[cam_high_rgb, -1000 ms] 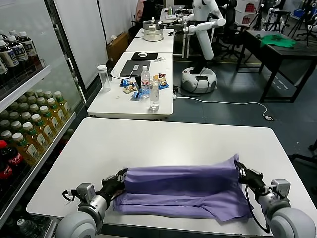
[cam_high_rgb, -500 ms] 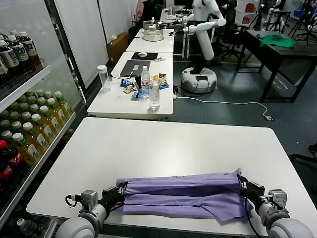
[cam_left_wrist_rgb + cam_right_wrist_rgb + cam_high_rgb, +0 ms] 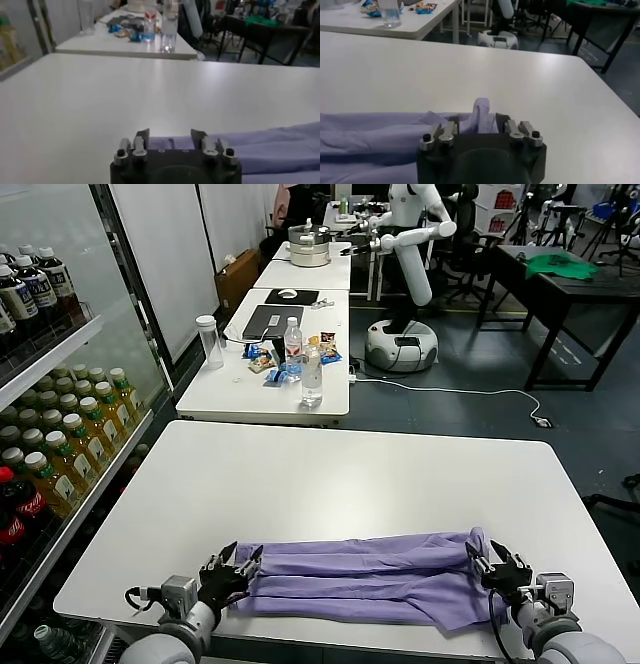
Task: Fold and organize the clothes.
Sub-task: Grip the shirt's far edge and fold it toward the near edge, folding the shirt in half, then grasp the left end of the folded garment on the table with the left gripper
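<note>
1. My left gripper [image 3: 232, 568] sat at the near-left edge of the white table [image 3: 330, 474], at about 7 o'clock. Its jaws were spread, and it gripped nothing.
2. My right gripper [image 3: 497, 569] sat at about 5 o'clock, with its jaws likewise parted. A raised tuft of cloth stood between them in the right wrist view, unclamped.
3. The lavender T-shirt [image 3: 365, 576] lay between the two grippers as a long folded band along the near edge. Each end lay just at a gripper.
4. Step judged: a lengthwise fold laid down and let go.
5. Next move judged: the left gripper takes a fresh hold on the band's left end to fold it crosswise, keeping the layers aligned.
</note>
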